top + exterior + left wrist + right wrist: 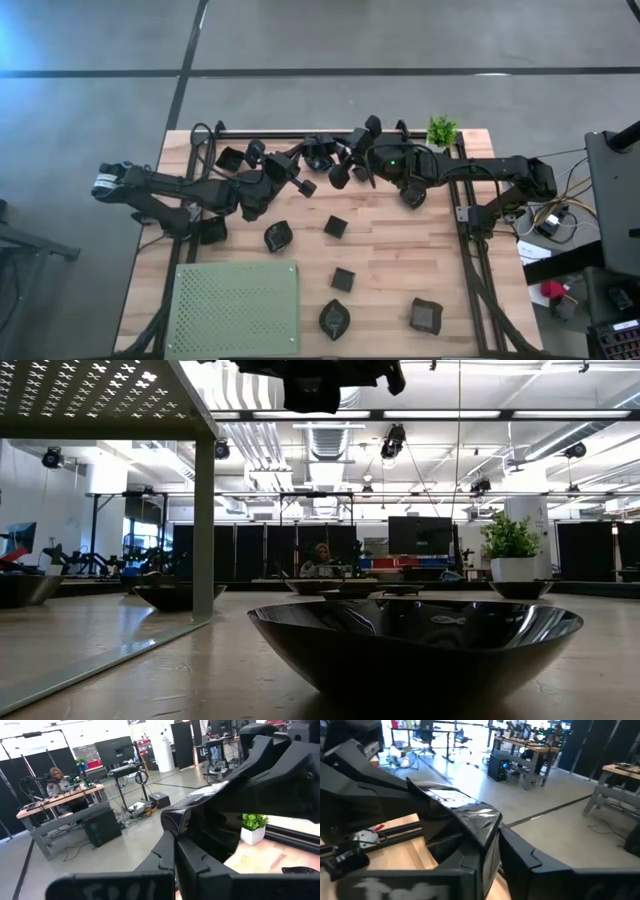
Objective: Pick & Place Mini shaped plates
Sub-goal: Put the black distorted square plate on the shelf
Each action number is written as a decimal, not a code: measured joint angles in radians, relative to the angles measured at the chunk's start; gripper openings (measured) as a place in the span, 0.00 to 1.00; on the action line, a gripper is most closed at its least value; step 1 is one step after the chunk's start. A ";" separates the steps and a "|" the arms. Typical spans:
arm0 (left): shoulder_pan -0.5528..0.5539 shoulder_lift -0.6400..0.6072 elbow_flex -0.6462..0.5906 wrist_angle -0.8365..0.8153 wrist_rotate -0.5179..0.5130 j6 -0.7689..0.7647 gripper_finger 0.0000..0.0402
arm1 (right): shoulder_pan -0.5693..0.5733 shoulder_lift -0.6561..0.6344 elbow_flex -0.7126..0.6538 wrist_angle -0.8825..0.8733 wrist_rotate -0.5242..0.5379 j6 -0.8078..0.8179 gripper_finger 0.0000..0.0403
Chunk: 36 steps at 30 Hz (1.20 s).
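Note:
High over the table's far middle, my two grippers meet tip to tip. A glossy black mini plate (470, 815) hangs between them. My left gripper (312, 160) comes in level from the table's left and is shut on it. My right gripper (342, 158) comes in from the right and stands slightly open at its rim. Several other mini plates lie flat on the wood, among them a leaf-shaped one (334, 319) and square ones (335, 227), (343, 279). In the low view a leaf-shaped plate (415, 645) fills the foreground. My left gripper pinches one edge of the mini plate (187, 822) between its two fingers, coming level from the table's left. The plate is lifted clear, high above the wood. My right gripper has the plate's opposite rim (487, 827) between its fingertips, coming almost level from the table's right.
A light green perforated raised stand is at the near left. A small potted plant (441, 130) stands at the far right corner. More black plates (413, 197) sit at the far left (232, 158) and under the right arm. Bare wood lies between the scattered plates.

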 joint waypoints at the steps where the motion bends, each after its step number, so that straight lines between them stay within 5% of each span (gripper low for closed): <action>1: 0.000 0.000 0.000 0.000 0.006 0.000 0.00 | 0.001 0.000 0.000 0.000 -0.005 0.002 0.19; 13: -0.001 -0.007 0.005 -0.001 0.003 -0.031 0.00 | 0.068 -0.017 0.000 -0.026 -0.002 -0.082 0.44; 26: -0.012 -0.009 0.052 -0.091 -0.007 -0.026 0.00 | 0.105 -0.105 0.000 -0.111 0.008 -0.084 0.50; 31: -0.043 -0.026 0.091 -0.237 -0.004 -0.055 0.00 | 0.105 -0.159 0.000 -0.190 0.007 -0.076 0.50; 36: -0.086 -0.056 0.181 -0.562 0.010 -0.189 0.00 | 0.116 -0.214 0.000 -0.280 0.005 -0.072 0.50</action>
